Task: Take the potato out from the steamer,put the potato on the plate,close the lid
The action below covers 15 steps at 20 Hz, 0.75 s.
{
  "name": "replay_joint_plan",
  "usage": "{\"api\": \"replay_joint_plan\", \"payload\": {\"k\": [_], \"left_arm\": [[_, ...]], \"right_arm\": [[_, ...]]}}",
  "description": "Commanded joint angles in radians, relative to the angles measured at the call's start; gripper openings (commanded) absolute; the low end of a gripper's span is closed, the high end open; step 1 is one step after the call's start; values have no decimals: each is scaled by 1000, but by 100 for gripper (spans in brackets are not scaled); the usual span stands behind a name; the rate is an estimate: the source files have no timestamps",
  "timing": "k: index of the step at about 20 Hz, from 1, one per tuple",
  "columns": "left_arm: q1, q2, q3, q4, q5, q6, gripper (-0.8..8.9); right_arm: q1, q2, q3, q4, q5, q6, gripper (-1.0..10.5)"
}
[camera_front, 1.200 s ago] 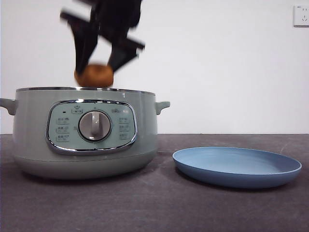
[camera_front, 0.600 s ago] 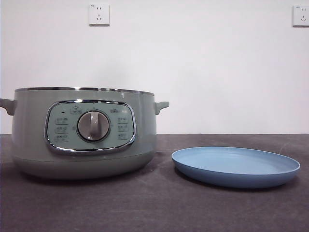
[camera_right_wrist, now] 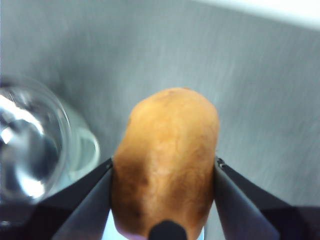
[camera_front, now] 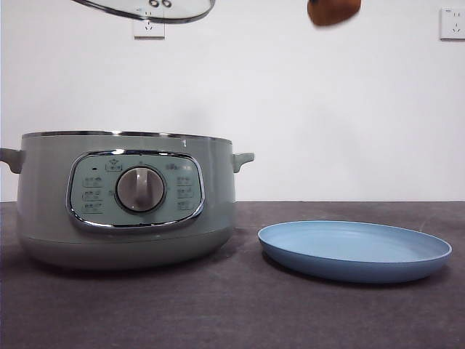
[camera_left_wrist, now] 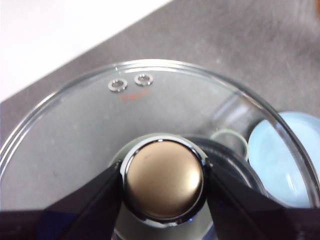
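Note:
The sage-green steamer (camera_front: pixel 123 200) stands open at the left of the table. The blue plate (camera_front: pixel 354 251) lies to its right. My right gripper (camera_right_wrist: pixel 164 175) is shut on the orange-brown potato (camera_right_wrist: pixel 165 160). In the front view the potato (camera_front: pixel 333 11) hangs at the top edge, high above the plate. My left gripper (camera_left_wrist: pixel 162 182) is shut on the knob (camera_left_wrist: pixel 162 184) of the glass lid (camera_left_wrist: pixel 90 125). The lid's rim (camera_front: pixel 145 10) shows at the top left of the front view, high above the steamer. The steamer (camera_left_wrist: pixel 227 142) and plate (camera_left_wrist: pixel 282 155) show through the glass.
Dark grey table surface (camera_front: pixel 232 313) runs to a white wall with two sockets (camera_front: pixel 452 22). In the right wrist view the lid (camera_right_wrist: pixel 30 145) shows beside the steamer's handle.
A second ago a gripper lifted the potato just above the steamer's rim. It rose out of view, and now the potato shows high over the plate. The lid's edge has come into view top left.

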Motion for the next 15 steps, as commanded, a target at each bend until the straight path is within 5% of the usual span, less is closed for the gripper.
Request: {"api": "replay_joint_plan", "payload": {"k": [1,3,7,15], "left_arm": [[-1,-9,11,53,1,13,-8],[-1,-9,11,60,1,13,-8],[-1,-9,11,61,1,13,-8],[-1,-9,11,63,1,13,-8]], "right_arm": [[-5,6,-126,-22,-32,13,-8],[-5,6,-257,-22,-111,0,-8],[6,6,-506,0,-129,-21,-8],[5,6,-967,389,-129,2,-8]]}}
